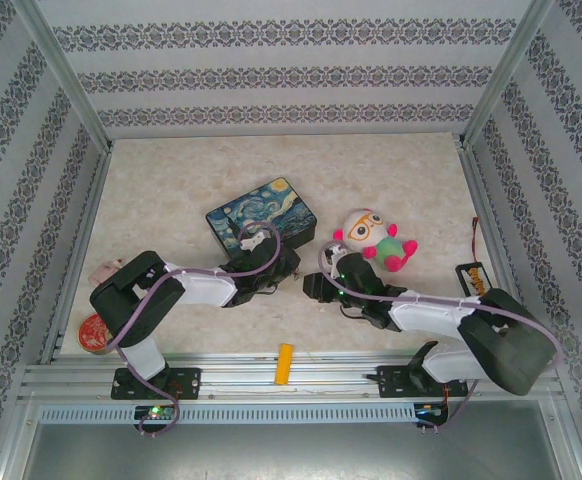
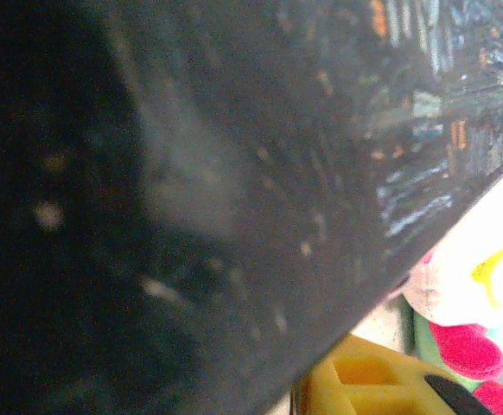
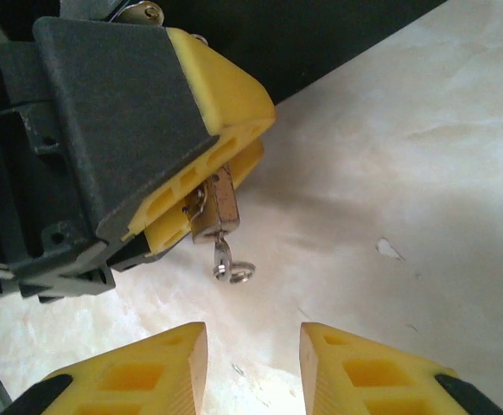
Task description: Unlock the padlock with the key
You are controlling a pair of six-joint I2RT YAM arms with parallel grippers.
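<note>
Clearly one padlock [image 3: 216, 204] in left pincer [image 3: 245, 151]; one key [image 3: 226, 259], seemingly inserted.

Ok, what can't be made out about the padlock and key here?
- Right wrist: the left gripper covers the shackle of the padlock, so locked or open is unclear.
- Right wrist: the blade of the key is hidden by the padlock.
- Top external: both too small.
- Left wrist: the blurred dark tin blocks them.

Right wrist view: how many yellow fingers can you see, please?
4: two on the left gripper, upper left, clamping the padlock; two on the right gripper, apart, along the bottom.
</note>
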